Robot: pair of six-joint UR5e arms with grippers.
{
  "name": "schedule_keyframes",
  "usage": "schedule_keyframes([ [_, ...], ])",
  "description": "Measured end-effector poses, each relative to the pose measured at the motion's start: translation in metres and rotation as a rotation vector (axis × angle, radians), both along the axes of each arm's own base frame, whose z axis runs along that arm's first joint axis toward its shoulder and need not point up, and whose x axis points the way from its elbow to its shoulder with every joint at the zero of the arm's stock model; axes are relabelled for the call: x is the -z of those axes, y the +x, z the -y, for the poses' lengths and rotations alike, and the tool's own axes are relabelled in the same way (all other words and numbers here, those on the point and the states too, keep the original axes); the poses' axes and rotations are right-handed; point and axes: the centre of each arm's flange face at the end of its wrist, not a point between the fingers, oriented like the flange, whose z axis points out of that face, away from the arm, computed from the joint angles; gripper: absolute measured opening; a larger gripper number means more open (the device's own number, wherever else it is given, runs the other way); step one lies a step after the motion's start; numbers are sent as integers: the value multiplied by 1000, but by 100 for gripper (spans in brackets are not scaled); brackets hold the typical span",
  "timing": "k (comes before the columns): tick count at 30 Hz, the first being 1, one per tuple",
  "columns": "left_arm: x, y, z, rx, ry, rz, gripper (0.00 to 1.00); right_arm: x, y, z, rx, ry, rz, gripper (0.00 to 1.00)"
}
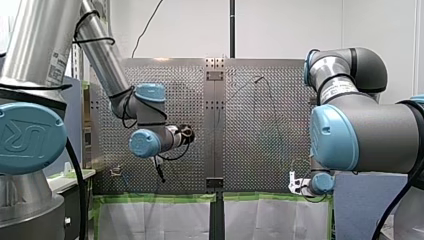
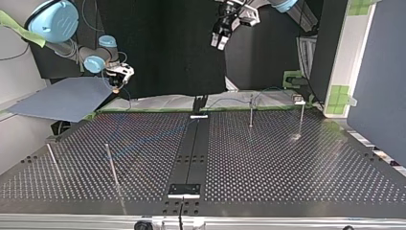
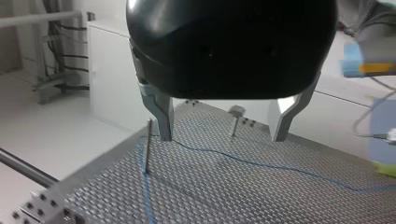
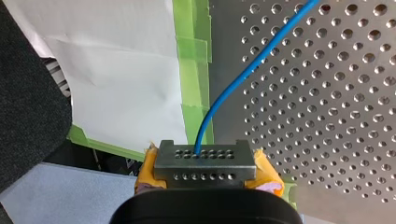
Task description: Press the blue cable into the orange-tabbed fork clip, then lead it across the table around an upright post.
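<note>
Four uprights on the tabletop in the top view: two near posts at its left, two far posts at its right. One blue cable crosses the tabletop. My left gripper hangs above it, jaws spread and empty. At the green-taped edge, my right gripper has its jaws pinching that cable.

My left gripper hangs wide open above the table, blue cable bending beside a thin post.
</note>
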Motion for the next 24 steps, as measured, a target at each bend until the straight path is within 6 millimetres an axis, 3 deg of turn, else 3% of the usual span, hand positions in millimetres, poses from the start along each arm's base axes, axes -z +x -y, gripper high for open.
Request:
schedule_keyframes([
  [8, 35, -16, -16, -2, 71, -83, 100, -1, 1, 0, -3, -2, -4, 0],
  [24, 38, -16, -17, -3, 77, -89, 100, -2, 1, 0, -4, -2, -6, 0],
])
